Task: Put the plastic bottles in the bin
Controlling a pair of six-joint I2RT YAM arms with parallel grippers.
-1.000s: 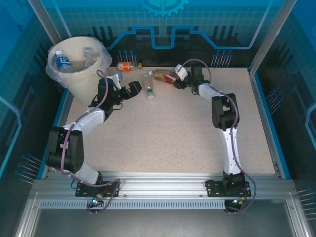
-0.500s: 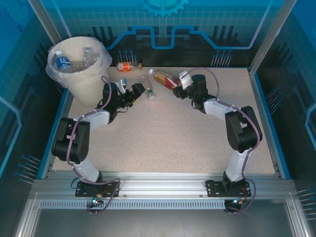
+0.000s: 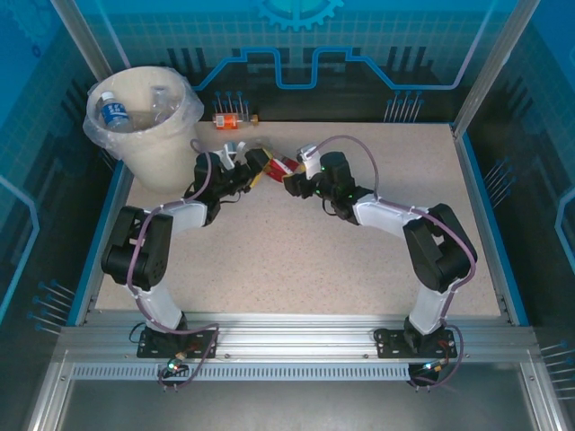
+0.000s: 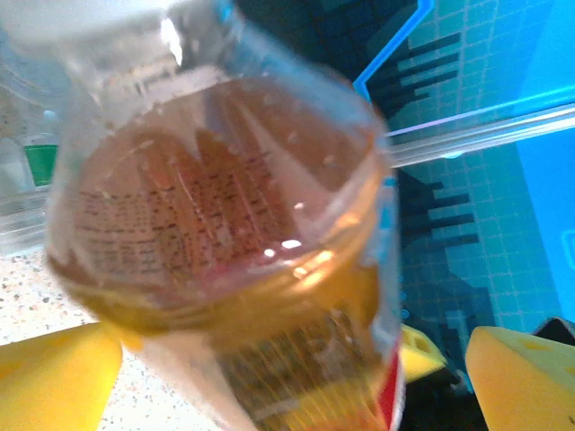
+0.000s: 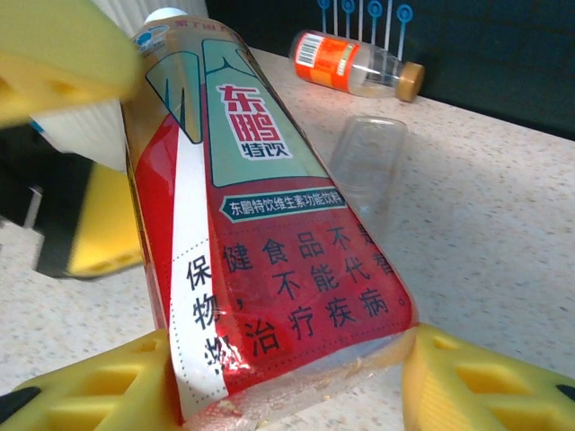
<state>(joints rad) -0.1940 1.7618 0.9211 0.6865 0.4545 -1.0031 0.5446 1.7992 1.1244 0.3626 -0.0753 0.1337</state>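
Five plastic bottles (image 3: 231, 118) (two of them binned), one bin (image 3: 148, 151), two end effectors (image 3: 250, 165) (image 3: 290, 177)

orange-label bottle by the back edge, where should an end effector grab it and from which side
Grip the orange-label bottle across its labelled body, coming down from above. It lies on its side, running left to right in the top view with the cap to the right, so a front-to-back pinch would likely span its round width.
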